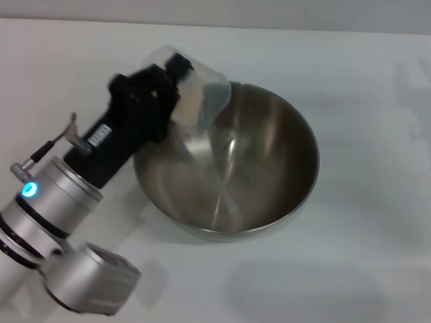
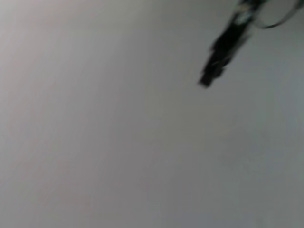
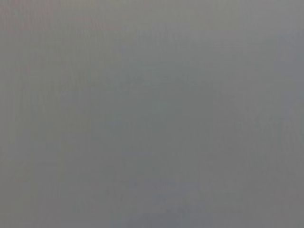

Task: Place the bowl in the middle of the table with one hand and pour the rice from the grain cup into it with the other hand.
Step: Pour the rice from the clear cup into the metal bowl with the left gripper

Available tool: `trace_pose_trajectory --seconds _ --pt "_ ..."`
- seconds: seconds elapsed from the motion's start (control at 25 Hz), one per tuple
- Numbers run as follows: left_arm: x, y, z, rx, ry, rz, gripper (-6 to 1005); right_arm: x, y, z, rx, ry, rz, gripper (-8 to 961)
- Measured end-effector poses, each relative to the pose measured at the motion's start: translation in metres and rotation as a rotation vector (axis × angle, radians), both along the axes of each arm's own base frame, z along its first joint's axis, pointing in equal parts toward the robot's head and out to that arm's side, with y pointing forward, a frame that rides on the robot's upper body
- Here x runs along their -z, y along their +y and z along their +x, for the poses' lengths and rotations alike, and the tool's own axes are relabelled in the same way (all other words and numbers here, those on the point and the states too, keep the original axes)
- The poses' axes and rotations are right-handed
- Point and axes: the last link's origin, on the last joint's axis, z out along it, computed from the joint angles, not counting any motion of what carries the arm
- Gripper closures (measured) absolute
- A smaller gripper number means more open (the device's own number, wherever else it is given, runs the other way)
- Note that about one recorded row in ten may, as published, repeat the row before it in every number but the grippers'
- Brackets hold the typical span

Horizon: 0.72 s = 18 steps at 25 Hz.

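Note:
The large steel bowl stands near the middle of the white table. My left gripper is shut on the clear grain cup and holds it tipped on its side over the bowl's left rim, mouth toward the bowl. A pale patch inside the cup looks like rice. I see no grains on the bowl's shiny inside. In the left wrist view only my dark blurred right gripper shows against a blank surface. My right gripper is out of the head view, and its wrist view shows plain grey.
The left arm, with its blue ring light, reaches in from the lower left. Bare white tabletop lies to the right of the bowl and in front of it.

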Motion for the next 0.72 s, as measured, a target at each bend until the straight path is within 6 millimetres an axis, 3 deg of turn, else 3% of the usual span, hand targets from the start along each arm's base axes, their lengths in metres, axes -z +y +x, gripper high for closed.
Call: trace_pose_trajectory --seconds 0.24,0.72 --pt "0.016 -0.005 0.002 0.110 0.310 0.202 970 0.000 -0.001 0.000 -0.004 -0.001 0.002 441" --pt "0.020 -0.007 0.001 0.218 0.515 0.368 970 -0.001 -0.001 0.002 0.002 -0.005 0.003 441"
